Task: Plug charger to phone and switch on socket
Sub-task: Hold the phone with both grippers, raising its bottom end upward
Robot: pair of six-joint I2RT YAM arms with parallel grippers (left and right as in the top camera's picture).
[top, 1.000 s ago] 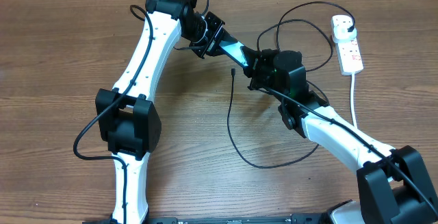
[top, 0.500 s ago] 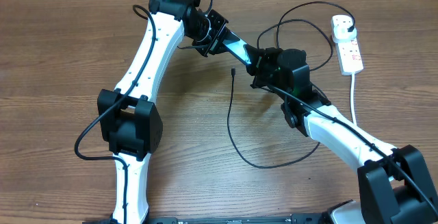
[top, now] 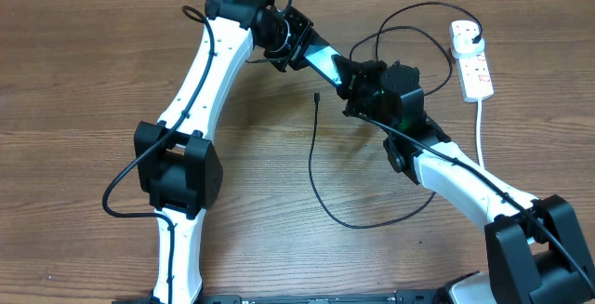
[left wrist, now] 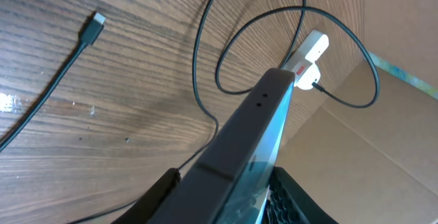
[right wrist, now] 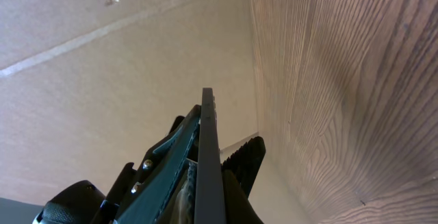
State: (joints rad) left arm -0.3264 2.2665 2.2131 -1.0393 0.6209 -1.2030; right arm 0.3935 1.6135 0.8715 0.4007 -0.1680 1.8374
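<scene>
Your right gripper [top: 353,83] clamps one end of the slim, black-edged phone [top: 323,63] with a pale-blue screen, held above the brown wooden table [top: 93,81]. Your left gripper [top: 296,46] straddles its other end; I cannot tell if it grips. Keep one firm hold and steady the port before fetching the thin black charger cable [top: 312,146] lying beneath.

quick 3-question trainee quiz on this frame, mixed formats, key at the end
1. What sits plugged into the socket?
2. True or false: the connector tip lies loose on the table, not in the phone.
3. The phone is: A flat on the table; B up in the air, spanning left gripper to right gripper; C on the socket.
Key: 1 white plug; 2 true; 3 B.
</scene>
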